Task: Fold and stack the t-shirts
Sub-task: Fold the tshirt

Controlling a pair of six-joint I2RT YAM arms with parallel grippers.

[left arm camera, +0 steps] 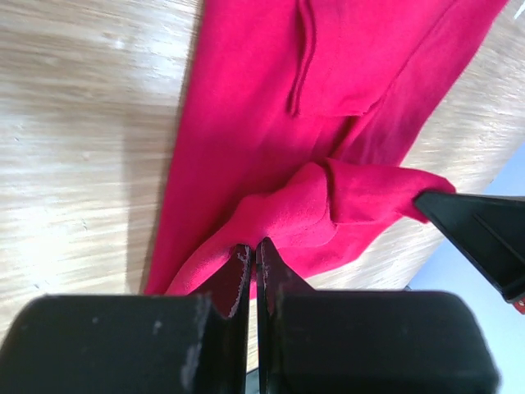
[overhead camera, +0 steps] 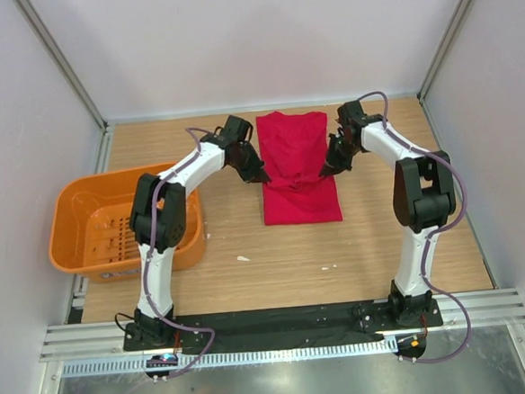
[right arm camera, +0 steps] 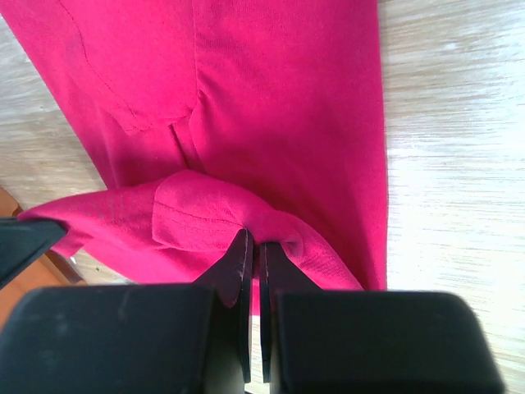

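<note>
Left gripper and right gripper, extended forward, are pinched closed.

Bright, even light, soft shadows; glare whitens the table at right in the right wrist view.

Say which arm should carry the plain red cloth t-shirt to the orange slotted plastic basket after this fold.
Probably left: the orange basket sits beside the left arm, and the left gripper is shut on the red t-shirt. The right gripper grips too, but would have to reach across.
</note>
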